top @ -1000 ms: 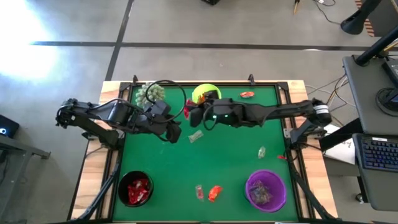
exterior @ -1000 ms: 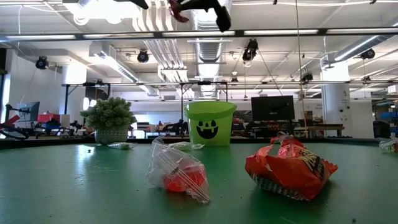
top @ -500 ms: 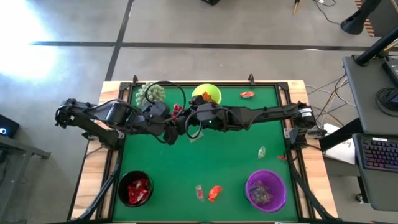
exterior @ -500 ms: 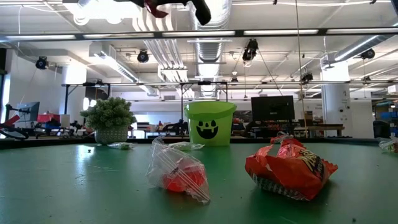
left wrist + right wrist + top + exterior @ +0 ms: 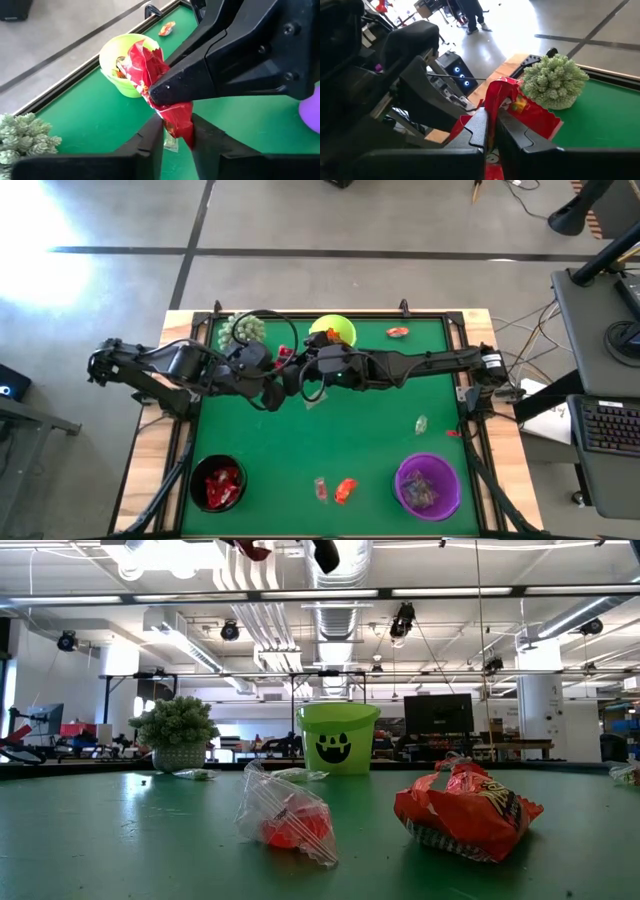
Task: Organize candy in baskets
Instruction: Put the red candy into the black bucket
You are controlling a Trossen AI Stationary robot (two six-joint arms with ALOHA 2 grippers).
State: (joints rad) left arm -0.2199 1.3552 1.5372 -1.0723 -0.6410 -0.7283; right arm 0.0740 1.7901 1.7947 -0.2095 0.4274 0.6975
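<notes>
High view: both end effectors meet mid-air near far edge, left end effector and right end effector each clenched on red candy. Black basket, purple basket, green basket partly filled. Loose sweets remain near front edge, right edge: roughly midway

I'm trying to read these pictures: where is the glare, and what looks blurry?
High view: a bright washed-out patch on the floor, upper left. Right wrist view: sunlit floor blown out behind the plant. Left wrist view: the right claw close up, soft-edged. Low view: ceiling lights glare.
</notes>
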